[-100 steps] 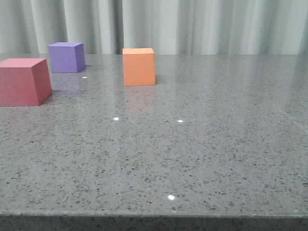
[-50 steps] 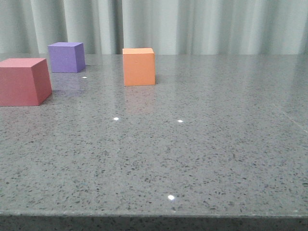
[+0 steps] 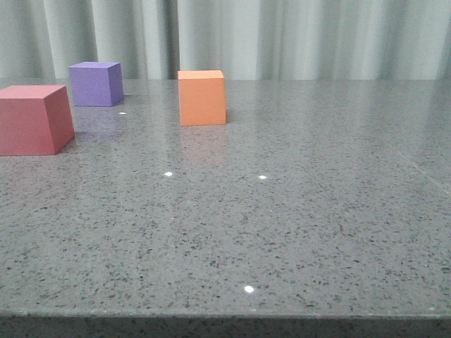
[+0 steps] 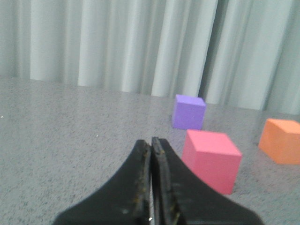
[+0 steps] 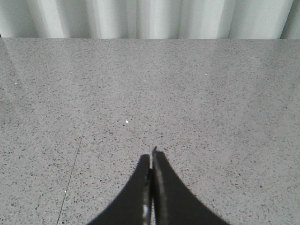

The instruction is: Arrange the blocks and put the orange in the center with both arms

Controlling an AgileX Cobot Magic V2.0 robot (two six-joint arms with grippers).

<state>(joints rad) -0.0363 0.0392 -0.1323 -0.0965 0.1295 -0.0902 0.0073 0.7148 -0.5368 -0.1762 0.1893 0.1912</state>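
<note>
A: Blocks first, from the left. The pinkish-red block [image 3: 34, 120] sits at the left edge of the table [image 3: 296, 225], nearest the robot. The purple block [image 3: 96, 84] is behind it, farther back toward the curtain [image 3: 296, 39]. To the right of both, a little apart, stands the orange block [image 3: 202, 97].

B: So orange is at the right end of the group, not in the middle?

A: Yes. All three rest flat on the table, none touching, and they form a loose bend, not a line. No arm shows in the front view.

B: And the grippers?

A: The left gripper [image 4: 151, 143] has its two fingers pressed together, holding nothing. It hangs above the table short of the pinkish-red block, with purple beyond that and orange off to one side in its wrist view. The right gripper [image 5: 152, 157] is also closed and empty, over bare table with no block in its view.

B: What step would you call this?

A: The very start, I think. Nothing looks arranged, and neither arm is at a block.

B: What does the next move need?

A: My guess is that a gripper must spread its fingers before it can take a block. The left one is nearest the red and purple pair. The right side of the table is bare, so one of those two could go to the right of orange, which would leave orange in the middle. Which arm should go first, I can't tell.
</note>
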